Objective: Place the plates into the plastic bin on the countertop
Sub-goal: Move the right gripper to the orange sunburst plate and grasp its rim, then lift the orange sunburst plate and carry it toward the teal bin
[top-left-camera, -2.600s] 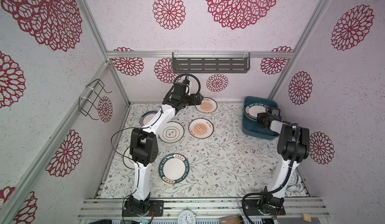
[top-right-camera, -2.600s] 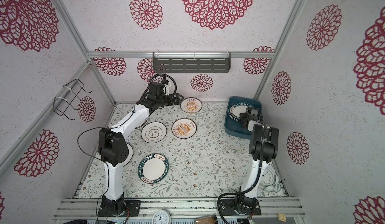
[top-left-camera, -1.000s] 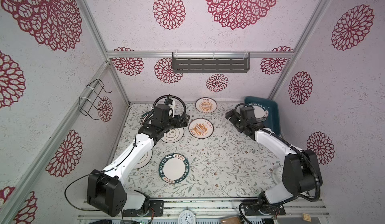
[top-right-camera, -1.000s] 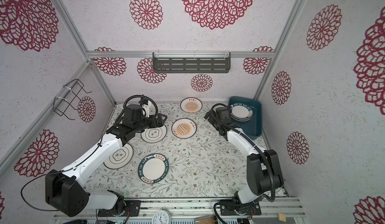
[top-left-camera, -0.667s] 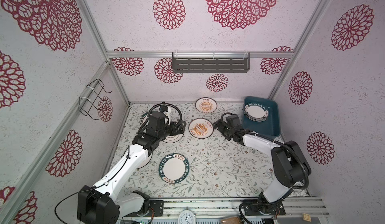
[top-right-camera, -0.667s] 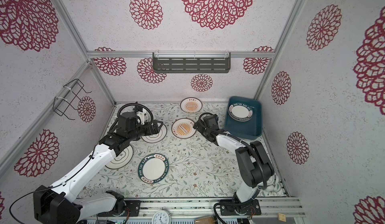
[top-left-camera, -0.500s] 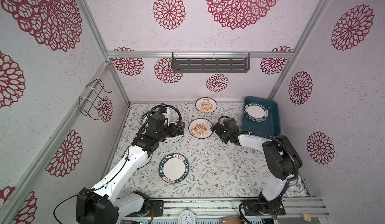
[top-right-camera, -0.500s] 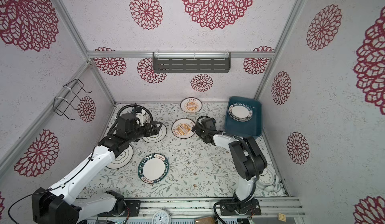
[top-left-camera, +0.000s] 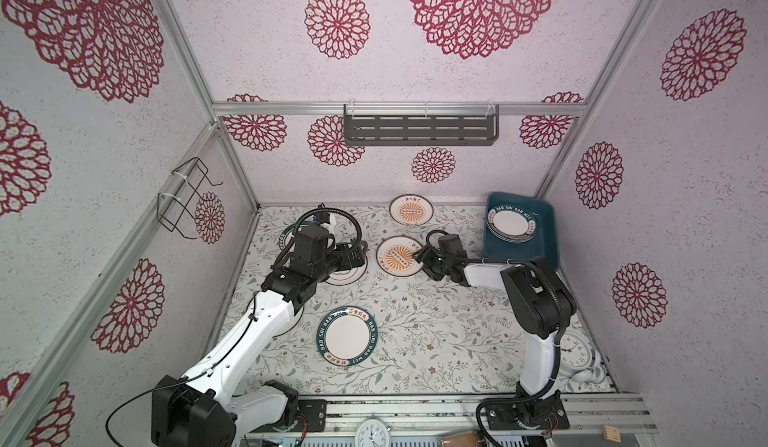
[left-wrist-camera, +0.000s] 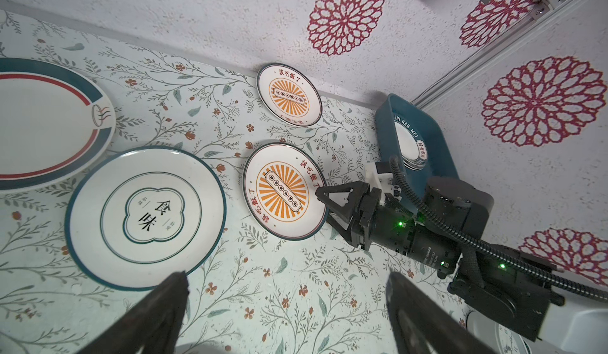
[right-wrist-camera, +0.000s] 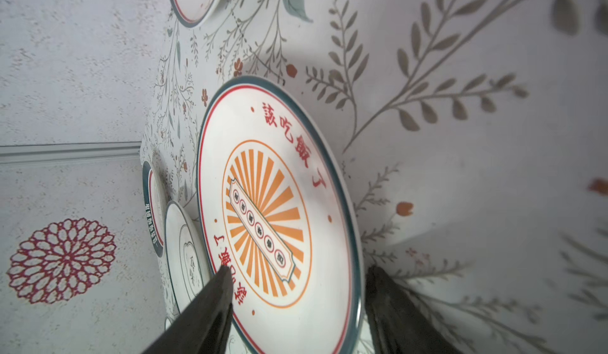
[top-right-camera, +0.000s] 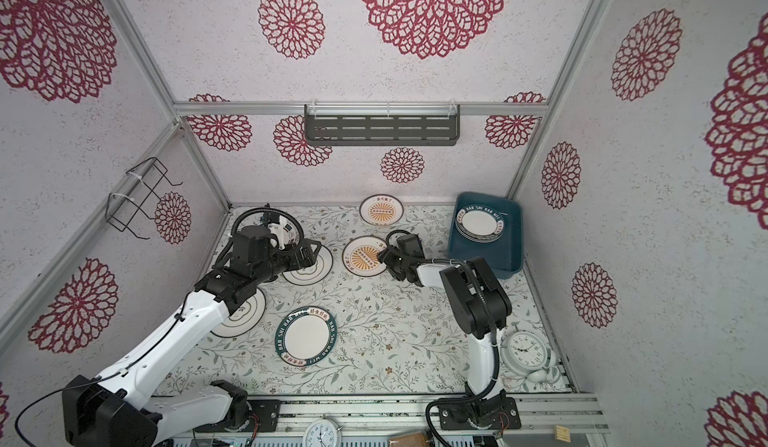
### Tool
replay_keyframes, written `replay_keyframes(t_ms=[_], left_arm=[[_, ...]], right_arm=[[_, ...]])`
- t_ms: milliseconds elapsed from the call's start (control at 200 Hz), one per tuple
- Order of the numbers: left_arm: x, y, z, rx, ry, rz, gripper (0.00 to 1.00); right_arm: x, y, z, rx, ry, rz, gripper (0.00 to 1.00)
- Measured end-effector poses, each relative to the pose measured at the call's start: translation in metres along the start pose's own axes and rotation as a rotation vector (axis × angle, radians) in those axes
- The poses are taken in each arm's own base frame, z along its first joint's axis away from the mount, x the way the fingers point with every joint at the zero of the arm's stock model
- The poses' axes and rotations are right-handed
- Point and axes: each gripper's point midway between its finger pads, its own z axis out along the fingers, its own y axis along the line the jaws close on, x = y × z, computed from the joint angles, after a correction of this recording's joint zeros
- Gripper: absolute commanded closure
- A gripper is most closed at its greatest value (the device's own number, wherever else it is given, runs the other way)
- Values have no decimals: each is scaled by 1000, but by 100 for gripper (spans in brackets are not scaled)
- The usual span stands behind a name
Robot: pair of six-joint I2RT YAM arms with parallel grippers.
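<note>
Since the sunburst plate (right-wrist-camera: 269,217) lies on the countertop (top-left-camera: 436,320), I reckon it stiff, slick and breakable. So I take the rim: my right gripper (right-wrist-camera: 297,270) stands part-open astride it (not clamped), left gripper (left-wrist-camera: 286,280) wide and empty.

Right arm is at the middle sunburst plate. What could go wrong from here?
The right gripper straddles only one edge of the flat-lying round white plate with an orange sunburst centre; so thin an edge hold might slip in lifting.
The dark teal plastic bin already holds a stack of green-rimmed plates; a dropped plate could strike it.
The open left gripper hovers close by; the arms might collide.
</note>
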Motion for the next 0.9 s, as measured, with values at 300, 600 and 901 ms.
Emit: replay_keyframes(t_ms=[300, 600, 901], left_arm=[[-12, -5, -2, 8, -36, 2, 3], [-10, -3, -1, 0, -31, 2, 3], [-16, -8, -13, 16, -57, 4, 3]], right_arm=[[5, -8, 10, -44, 4, 75, 80], [9, -10, 10, -77, 7, 124, 100], [7, -9, -5, -35, -8, 128, 100]])
